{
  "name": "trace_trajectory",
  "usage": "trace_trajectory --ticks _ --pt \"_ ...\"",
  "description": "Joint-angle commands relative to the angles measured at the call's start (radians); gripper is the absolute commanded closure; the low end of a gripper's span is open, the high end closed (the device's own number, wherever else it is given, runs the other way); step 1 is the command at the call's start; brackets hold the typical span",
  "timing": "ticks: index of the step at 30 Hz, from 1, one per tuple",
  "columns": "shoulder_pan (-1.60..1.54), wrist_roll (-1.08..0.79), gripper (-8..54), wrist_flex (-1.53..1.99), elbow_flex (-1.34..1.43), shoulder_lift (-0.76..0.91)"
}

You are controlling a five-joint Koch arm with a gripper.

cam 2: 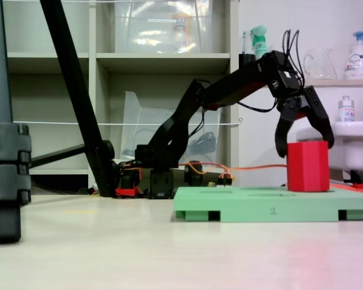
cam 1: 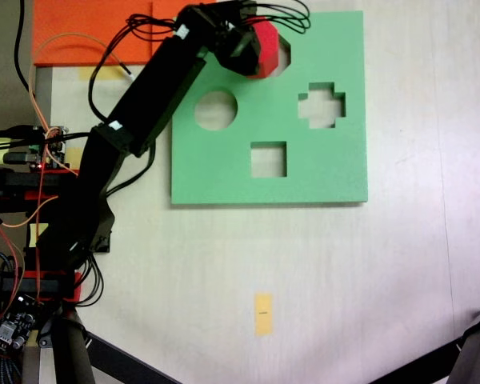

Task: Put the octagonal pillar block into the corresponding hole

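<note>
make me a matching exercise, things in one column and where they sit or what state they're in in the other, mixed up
Things:
1. octagonal pillar block
2. gripper
3. round cut-out
4. yellow tape strip

Place or state:
A. vacant, nothing in it
B. upright at the far end of the green foam board
C. alone on the bare table, apart from the board
D. jaws around the block's upper sides

Pairs: 1-B, 2-D, 3-A, 4-C

Small lab or hobby workroom: pale worktop with exposed wiring and a circuit board at the arm base, black tripod legs, shelving holding clear plastic bins, spray bottles behind
</note>
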Motion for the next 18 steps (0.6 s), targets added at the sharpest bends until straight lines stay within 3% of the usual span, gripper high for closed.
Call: trace_trajectory --ticks 1,18 --pt "-0.018 -0.031 29.2 -0.080 -0.037 0.020" --pt "0.014 -0.229 26.5 -0.123 -0.077 0.008"
